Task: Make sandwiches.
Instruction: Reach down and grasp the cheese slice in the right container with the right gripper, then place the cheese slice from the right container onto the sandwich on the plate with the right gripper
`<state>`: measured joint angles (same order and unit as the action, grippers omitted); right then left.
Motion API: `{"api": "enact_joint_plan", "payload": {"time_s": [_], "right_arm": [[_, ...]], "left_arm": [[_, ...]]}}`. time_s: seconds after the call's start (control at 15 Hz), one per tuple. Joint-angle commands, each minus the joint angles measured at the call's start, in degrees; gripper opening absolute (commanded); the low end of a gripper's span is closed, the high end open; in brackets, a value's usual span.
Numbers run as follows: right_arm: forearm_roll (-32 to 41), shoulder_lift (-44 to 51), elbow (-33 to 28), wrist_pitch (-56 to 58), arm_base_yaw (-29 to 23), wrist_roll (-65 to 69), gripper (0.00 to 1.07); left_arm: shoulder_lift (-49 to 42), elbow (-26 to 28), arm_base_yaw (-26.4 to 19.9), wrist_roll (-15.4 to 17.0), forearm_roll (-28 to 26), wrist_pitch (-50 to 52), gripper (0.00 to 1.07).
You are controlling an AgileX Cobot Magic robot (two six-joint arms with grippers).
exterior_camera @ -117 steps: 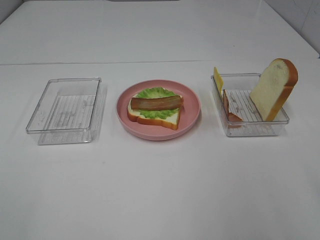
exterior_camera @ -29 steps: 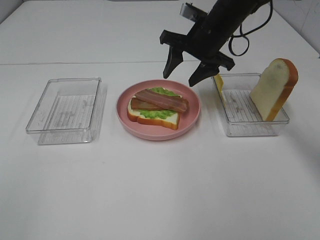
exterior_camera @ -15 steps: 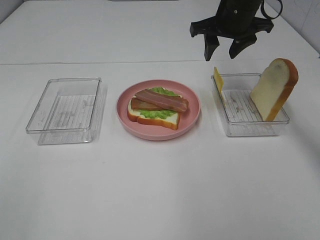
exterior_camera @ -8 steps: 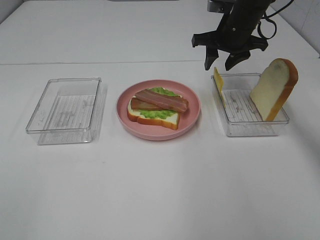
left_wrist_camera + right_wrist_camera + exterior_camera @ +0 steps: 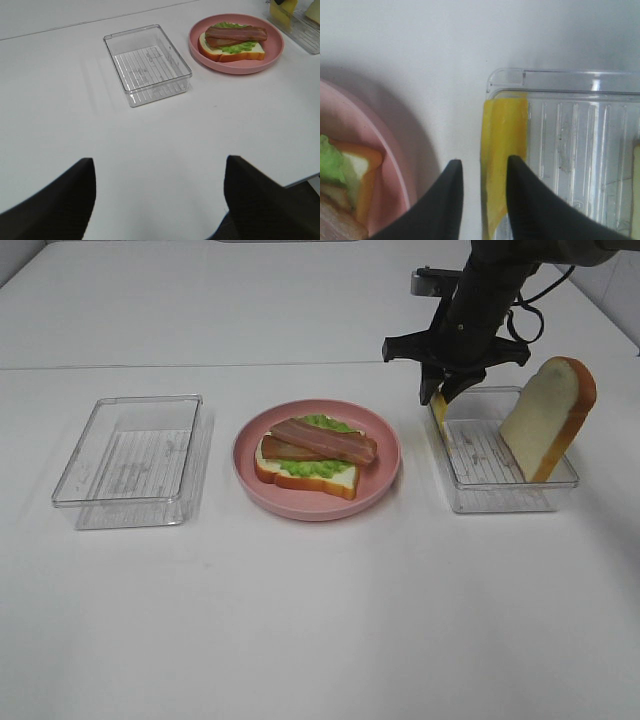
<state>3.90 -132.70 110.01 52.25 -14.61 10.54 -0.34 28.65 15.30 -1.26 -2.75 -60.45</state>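
Counter (image 5: pixel 320 620): white and plain; it carries everything below.

Right arm (image 5: pixel 480 300): dark, reaches down from the far right to the far left corner of the right tray.

Left tray (image 5: pixel 128 510): clear plastic, ribbed floor, sits left of the plate.

Right tray (image 5: pixel 505 498): same type, sits right of the plate.

Plate (image 5: pixel 318 508): round, pink, between the two trays and apart from both.

Second bread slice (image 5: pixel 548 415): white with an orange-brown crust, stands on edge in the right tray, leaning at its right side.

Open sandwich (image 5: pixel 310 455): lies on the plate. Its base is a flat bread slice (image 5: pixel 305 478), then ruffled green lettuce (image 5: pixel 310 424), then two reddish-brown bacon strips (image 5: pixel 325 442) crossing on top.

Cheese slice (image 5: pixel 502 130): yellow, stands on edge against the left wall of the right tray, at the far corner.

Right gripper (image 5: pixel 485 161): its black fingers (image 5: pixel 447 200) stand somewhat apart, one on each side of the cheese slice's upper edge. A strip of white counter shows between the outer finger and the slice, so no clamp is visible.

Left gripper (image 5: pixel 158 160): seen only in the left wrist view, over bare counter on the near left. Its fingers are spread wide with nothing between them.
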Motion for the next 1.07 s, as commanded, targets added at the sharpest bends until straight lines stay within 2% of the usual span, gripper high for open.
{"api": "enact_joint_plan", "payload": {"time_s": [0.07,0.33,0.67,0.87,1.0,1.07], "right_arm": [[-0.9,-0.2,0.5,0.3,0.1,0.6,0.02],[-0.9,0.6,0.5,1.0,0.1,0.6,0.0],[1.3,7.1,0.5,3.7,-0.1,0.2,0.0],[8.7,10.3,0.5,3.7,-0.1,-3.7,0.0],[18.0,11.3,0.4,4.6,-0.1,-9.6,0.0],[20.0,11.3,0.4,4.9,-0.1,-10.5,0.0]], "left_arm": [[-1.2,-0.1,0.1,0.2,-0.2,0.6,0.69],[-1.2,-0.1,0.1,0.2,-0.2,0.6,0.69],[-1.2,-0.1,0.1,0.2,-0.2,0.6,0.69],[-1.2,-0.1,0.1,0.2,-0.2,0.6,0.69],[-1.2,-0.1,0.1,0.2,-0.2,0.6,0.69],[-1.2,-0.1,0.1,0.2,-0.2,0.6,0.69]]}}
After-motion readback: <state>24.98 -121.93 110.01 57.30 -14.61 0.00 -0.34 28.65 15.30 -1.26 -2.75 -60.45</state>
